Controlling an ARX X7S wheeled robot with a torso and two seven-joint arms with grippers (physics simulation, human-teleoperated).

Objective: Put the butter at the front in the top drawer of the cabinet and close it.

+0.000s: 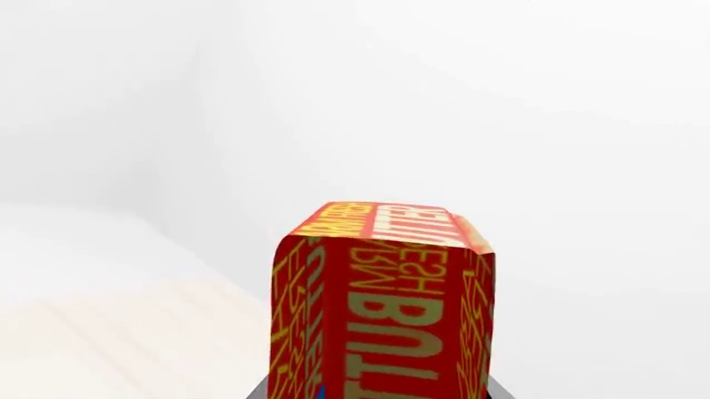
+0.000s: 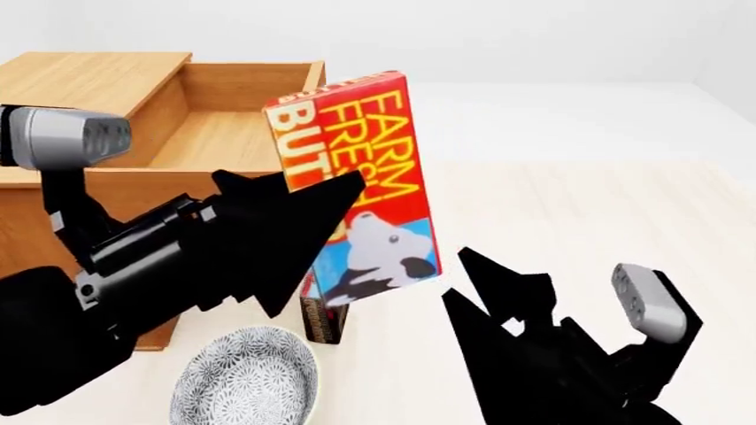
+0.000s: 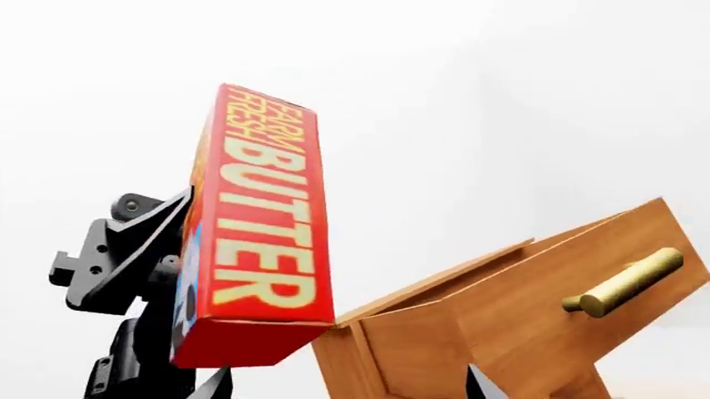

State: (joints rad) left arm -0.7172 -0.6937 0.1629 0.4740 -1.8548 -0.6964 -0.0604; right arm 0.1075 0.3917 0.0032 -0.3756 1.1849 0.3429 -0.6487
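**Butter carton held up beside the open drawer**

I am holding the butter point(image 2: 354, 190) in my left gripper point(image 2: 313, 208), its fingers clamped on the carton's lower left part, and the carton is hanging in the air, tilted a little, with the cow panel facing the head camera. In my left wrist view the butter point(image 1: 383, 316) is filling the lower middle of the picture, lettering upside down, so the carton is sitting right between my fingers. From my right wrist camera I am seeing the carton's narrow lettered side point(image 3: 261, 224), with my left gripper point(image 3: 133, 249) pressing on it from behind.

The top drawer point(image 2: 225, 133) is standing pulled out and open just behind and left of the carton; its brass handle point(image 3: 627, 283) is showing in the right wrist view. The cabinet point(image 2: 83, 80) is sitting to the left of it.

Under the carton a dark box point(image 2: 321, 319) is standing on the table point(image 2: 567, 212), and a patterned bowl point(image 2: 246, 379) is lying beside it, nearer to me.

My right gripper point(image 2: 484, 283) is hovering low at the right, fingers spread apart, holding nothing.
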